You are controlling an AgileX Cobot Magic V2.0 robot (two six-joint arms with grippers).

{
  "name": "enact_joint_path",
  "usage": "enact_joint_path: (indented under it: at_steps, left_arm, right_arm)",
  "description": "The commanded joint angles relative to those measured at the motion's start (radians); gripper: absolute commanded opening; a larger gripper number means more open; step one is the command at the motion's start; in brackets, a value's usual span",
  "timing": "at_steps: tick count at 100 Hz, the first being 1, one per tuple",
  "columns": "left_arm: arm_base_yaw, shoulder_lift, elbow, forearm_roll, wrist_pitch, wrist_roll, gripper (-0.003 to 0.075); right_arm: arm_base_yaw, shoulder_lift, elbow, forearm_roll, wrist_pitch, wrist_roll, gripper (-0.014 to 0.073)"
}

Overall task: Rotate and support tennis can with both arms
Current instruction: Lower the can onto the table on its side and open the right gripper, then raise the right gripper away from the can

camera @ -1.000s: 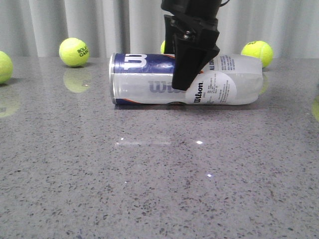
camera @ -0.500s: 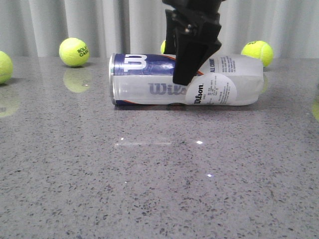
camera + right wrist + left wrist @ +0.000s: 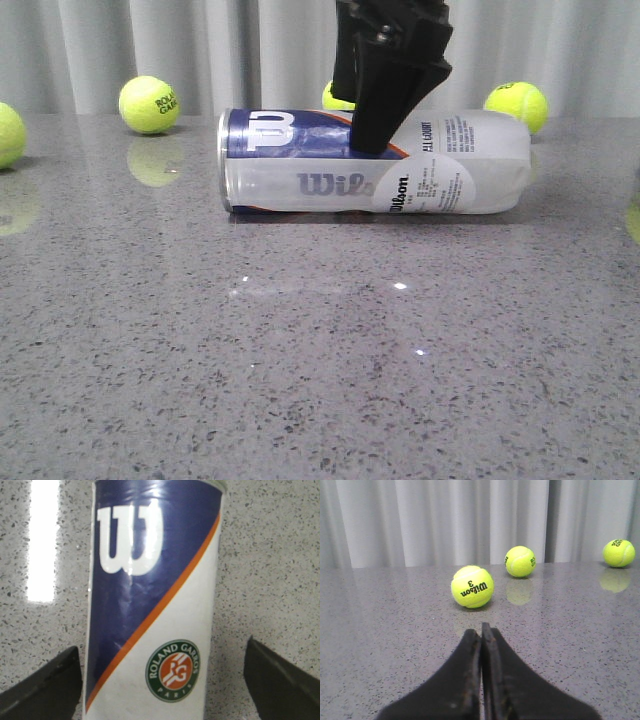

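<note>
We see the tennis can (image 3: 152,605) lying on its side on the grey table (image 3: 300,380), midway between our right gripper (image 3: 160,680) fingers, spread wide and touching nothing, our left gripper (image 3: 481,680) pressed closed and empty, tennis balls (image 3: 472,586) ahead of its tips.

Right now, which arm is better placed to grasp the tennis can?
Right. The right gripper is open, its fingers straddling the tennis can, which lies on its side. The left gripper is shut and faces only loose tennis balls.
</note>
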Motion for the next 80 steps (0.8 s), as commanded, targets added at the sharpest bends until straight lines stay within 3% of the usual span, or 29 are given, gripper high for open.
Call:
enact_joint_path:
  at_steps: [1,39,80]
  left_arm:
    - [0.004,-0.039,0.048,-0.002,-0.081,-0.008,-0.0021]
    - [0.004,-0.039,0.048,-0.002,-0.081,-0.008,-0.0021]
    - [0.004,-0.039,0.048,-0.002,-0.081,-0.008,-0.0021]
  right_arm:
    - [-0.002,-0.067,-0.030,0.016,-0.007,0.000,0.0645]
    - [-0.002,-0.081,-0.030,0.016,-0.001,0.020,0.0645]
    - [-0.003,-0.168,-0.030,0.016,-0.032,0.299,0.0645]
